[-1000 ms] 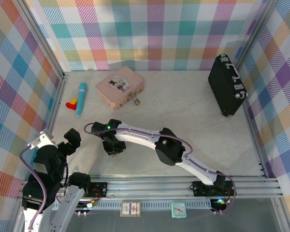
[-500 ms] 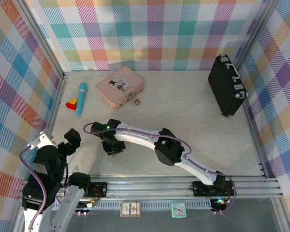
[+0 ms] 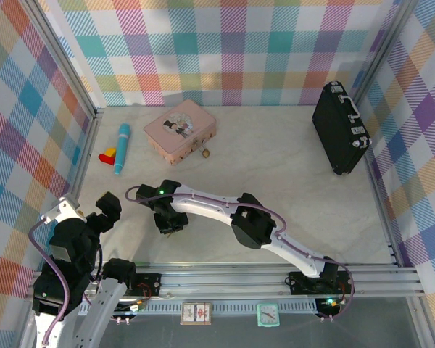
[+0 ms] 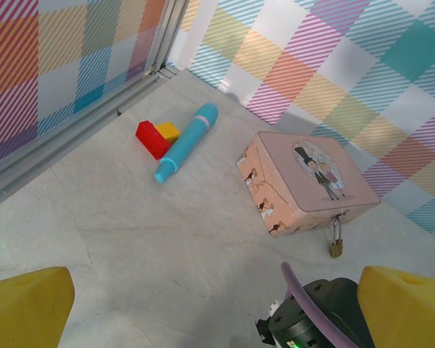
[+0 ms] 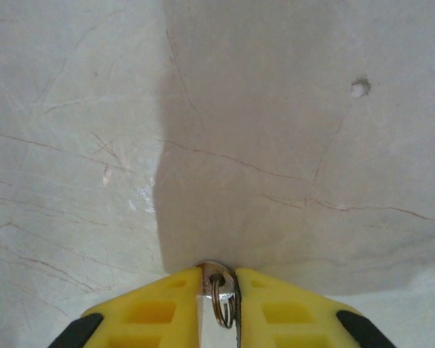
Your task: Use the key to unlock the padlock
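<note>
While the right pincer (image 5: 219,286) sits low over the counter (image 5: 290,145), we see the key (image 5: 214,275) clamped between its tips, ring (image 5: 223,304) in the gap; left pincer (image 4: 217,304) gapes wide.

Top external looks down on the table (image 3: 275,167) from behind; left wrist faces its far-left corner, sharing the pink tin (image 4: 312,174); right wrist skims the surface.

Bright, even light from overhead; shadows soft.
In the right wrist view a broad grey shadow (soft-edged) lies on the pale desk (image 5: 72,109) ahead of the right hand (image 5: 219,275); the top view is crisp throughout.
</note>
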Robot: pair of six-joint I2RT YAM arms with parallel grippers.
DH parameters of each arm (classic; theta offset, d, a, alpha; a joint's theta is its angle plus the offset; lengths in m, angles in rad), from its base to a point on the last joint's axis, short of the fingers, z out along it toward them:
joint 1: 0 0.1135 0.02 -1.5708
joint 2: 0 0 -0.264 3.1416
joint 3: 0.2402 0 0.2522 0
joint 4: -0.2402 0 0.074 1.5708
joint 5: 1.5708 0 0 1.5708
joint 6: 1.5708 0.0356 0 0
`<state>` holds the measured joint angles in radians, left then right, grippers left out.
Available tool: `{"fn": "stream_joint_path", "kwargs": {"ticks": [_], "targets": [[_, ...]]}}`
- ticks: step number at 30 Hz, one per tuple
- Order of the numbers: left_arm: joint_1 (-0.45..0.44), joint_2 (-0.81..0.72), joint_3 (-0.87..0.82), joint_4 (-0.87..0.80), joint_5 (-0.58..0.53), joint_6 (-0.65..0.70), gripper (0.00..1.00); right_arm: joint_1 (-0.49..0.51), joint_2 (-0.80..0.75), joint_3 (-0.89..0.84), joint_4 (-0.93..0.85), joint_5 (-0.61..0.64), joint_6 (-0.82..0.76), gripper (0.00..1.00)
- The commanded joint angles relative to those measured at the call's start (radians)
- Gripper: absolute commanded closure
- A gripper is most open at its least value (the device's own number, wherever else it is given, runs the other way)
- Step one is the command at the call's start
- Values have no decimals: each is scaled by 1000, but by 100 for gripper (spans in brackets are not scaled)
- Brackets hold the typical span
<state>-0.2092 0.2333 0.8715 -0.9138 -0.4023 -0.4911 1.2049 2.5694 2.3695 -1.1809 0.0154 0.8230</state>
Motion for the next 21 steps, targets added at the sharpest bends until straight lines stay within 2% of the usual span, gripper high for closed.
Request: {"fn": "stream_joint_path", "kwargs": {"ticks": [1,6,10,16,21], "targets": [[-10,-15,-10,20,0,-9,0,8,13,21,-45,6,-5,84],[-10,-13,-13,24,-3,-9,0,8,-8,-1,-38,15,-4,91],[-10,-10,-12,24,-6,-7,0,7,-82,-69,5,66,4,96],[-10,13,-14,32,10,-3,0,-15,-331,-371,259,90,24,100],[-9,71,-12,55,99,16,0,-55,-546,-664,469,91,68,100]]}}
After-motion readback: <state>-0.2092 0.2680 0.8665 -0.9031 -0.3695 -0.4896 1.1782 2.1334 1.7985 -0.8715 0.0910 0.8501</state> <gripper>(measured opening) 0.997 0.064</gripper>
